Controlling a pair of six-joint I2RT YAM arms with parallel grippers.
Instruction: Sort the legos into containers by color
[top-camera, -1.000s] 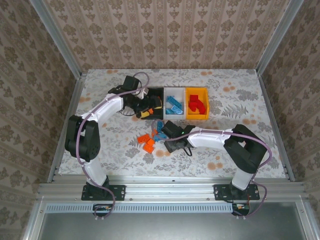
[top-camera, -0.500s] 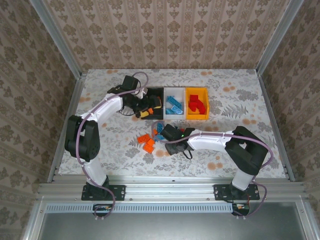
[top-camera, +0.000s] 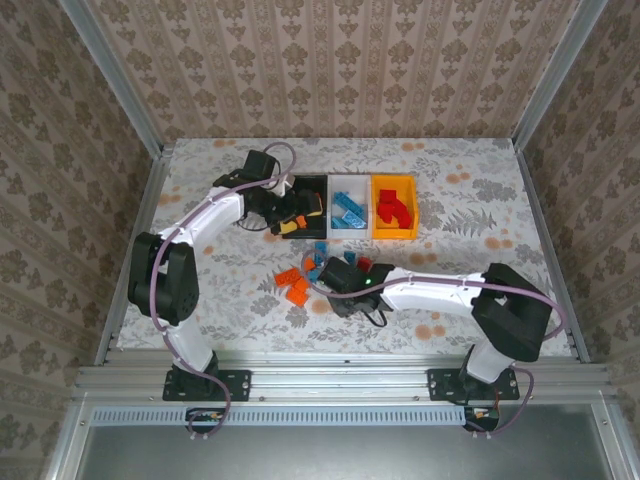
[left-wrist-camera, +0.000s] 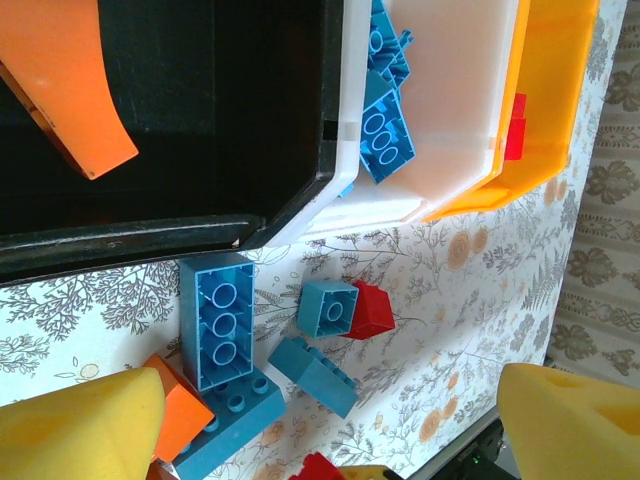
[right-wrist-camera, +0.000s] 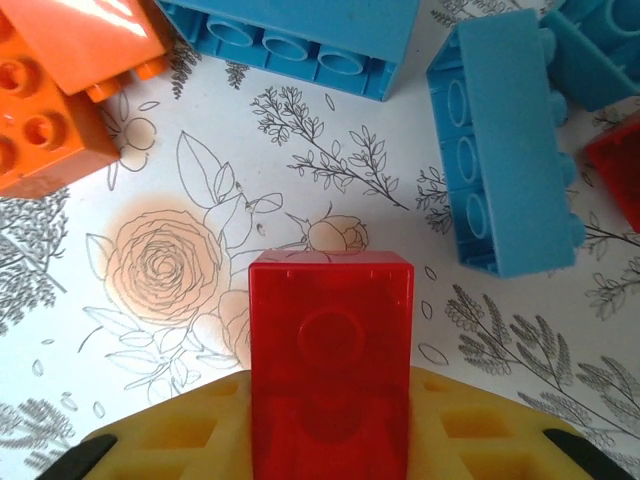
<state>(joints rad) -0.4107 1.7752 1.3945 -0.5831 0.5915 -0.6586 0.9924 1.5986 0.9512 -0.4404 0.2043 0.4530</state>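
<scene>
The floral counter (top-camera: 470, 215) carries everything, with the left arm (top-camera: 215, 215) reaching toward 12 o'clock and the right arm (top-camera: 440, 290) stretched low toward 9 o'clock across the near side. Three bins stand touching in a row at the far middle: the black bin (top-camera: 310, 178), the white bin (top-camera: 347, 180) at its 3 o'clock, and the yellow-orange bin (top-camera: 394, 233) at 3 o'clock again. The left claw (top-camera: 290, 215) hangs over the near-left edge of the black bin, its yellow pads (left-wrist-camera: 80, 425) well apart and holding nothing. The right claw (top-camera: 322, 270) sits low over the loose pile, at 6 o'clock from the black bin, clamped on a red brick (right-wrist-camera: 330, 340) that stands between its pads. Among the legos, orange pieces (top-camera: 310, 207) lie in the black bin, blue bricks (top-camera: 347, 210) in the white bin and red bricks (top-camera: 392, 208) in the yellow-orange bin. Loose blue bricks (top-camera: 318, 250) lie on the counter just near of the black and white bins, and loose orange bricks (top-camera: 294, 284) lie at 9 o'clock from the right claw.
</scene>
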